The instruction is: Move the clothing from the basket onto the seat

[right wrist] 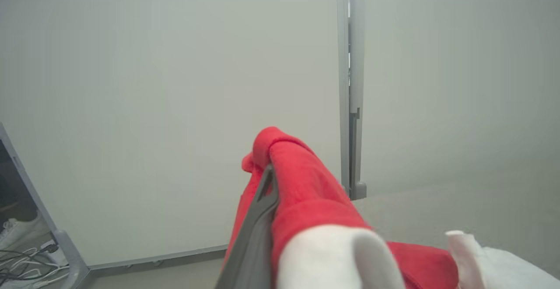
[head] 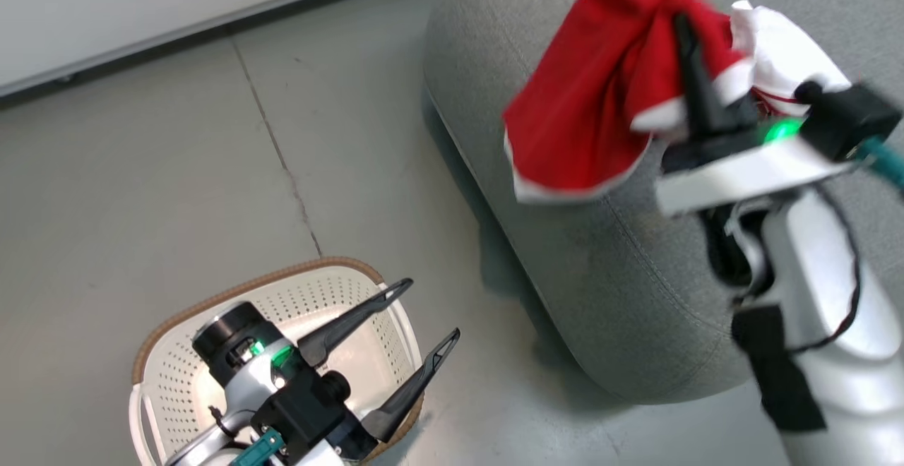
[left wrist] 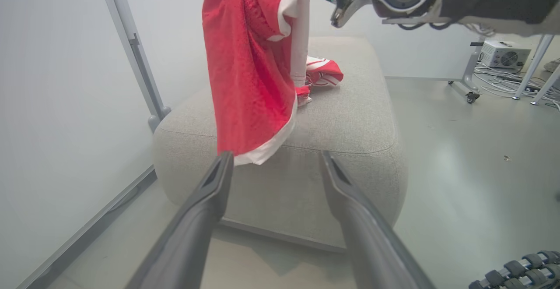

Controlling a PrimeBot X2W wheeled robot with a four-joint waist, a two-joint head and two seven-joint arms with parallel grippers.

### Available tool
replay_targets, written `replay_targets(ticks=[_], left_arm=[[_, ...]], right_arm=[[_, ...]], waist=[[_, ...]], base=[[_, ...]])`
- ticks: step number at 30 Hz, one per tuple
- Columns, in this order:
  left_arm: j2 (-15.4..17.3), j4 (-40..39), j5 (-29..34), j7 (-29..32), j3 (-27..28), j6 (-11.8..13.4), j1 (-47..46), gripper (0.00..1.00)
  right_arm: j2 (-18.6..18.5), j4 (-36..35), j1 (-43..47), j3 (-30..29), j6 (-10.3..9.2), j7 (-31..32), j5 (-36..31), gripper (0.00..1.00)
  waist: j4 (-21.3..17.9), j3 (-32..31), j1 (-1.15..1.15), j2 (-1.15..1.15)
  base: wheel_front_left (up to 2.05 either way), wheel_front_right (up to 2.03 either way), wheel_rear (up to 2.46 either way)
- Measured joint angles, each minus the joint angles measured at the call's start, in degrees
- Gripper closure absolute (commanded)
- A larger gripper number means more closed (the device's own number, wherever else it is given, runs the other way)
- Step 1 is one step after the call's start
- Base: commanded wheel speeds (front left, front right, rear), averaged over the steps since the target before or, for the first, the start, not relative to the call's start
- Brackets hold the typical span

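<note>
My right gripper [head: 684, 28] is shut on a red garment with white bands [head: 593, 113], held up above the grey seat [head: 635, 275]. The garment hangs down to the cushion's near edge [left wrist: 249, 83] and drapes over the gripper's finger [right wrist: 258, 219]. A second red garment with white stripes [left wrist: 323, 72] lies on the seat [left wrist: 350, 118]. The cream basket with a brown rim [head: 212, 300] stands on the floor at the lower left. My left gripper [head: 432, 308] hovers open over it, holding nothing, and its arm hides much of the basket's inside.
A white partition panel [right wrist: 175, 105] with a grey post [left wrist: 131, 48] stands behind the seat. Grey floor lies between basket and seat. At the far right are a small white box [left wrist: 503, 54], loose cables and wheeled table legs [left wrist: 470, 96].
</note>
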Motion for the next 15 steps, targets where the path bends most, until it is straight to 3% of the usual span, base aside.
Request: replay_targets(ticks=[9,15], left_arm=[[3.8,-4.7,0.0,0.2,0.7,-0.5,-5.3,0.00],[6.8,-7.4,0.0,-0.2,1.2,-0.7,-7.9,0.00]], right_arm=[[-0.1,3.9,-19.0,-14.8,0.00,-0.8,-7.9,1.00],[-0.1,7.8,-24.9,-25.8,0.01,0.1,-15.0,1.00]], waist=[[1.3,6.7,0.00,0.00],[3.0,11.8,0.00,0.00]], base=[[0.00,0.00,0.00],[0.00,0.00,0.00]])
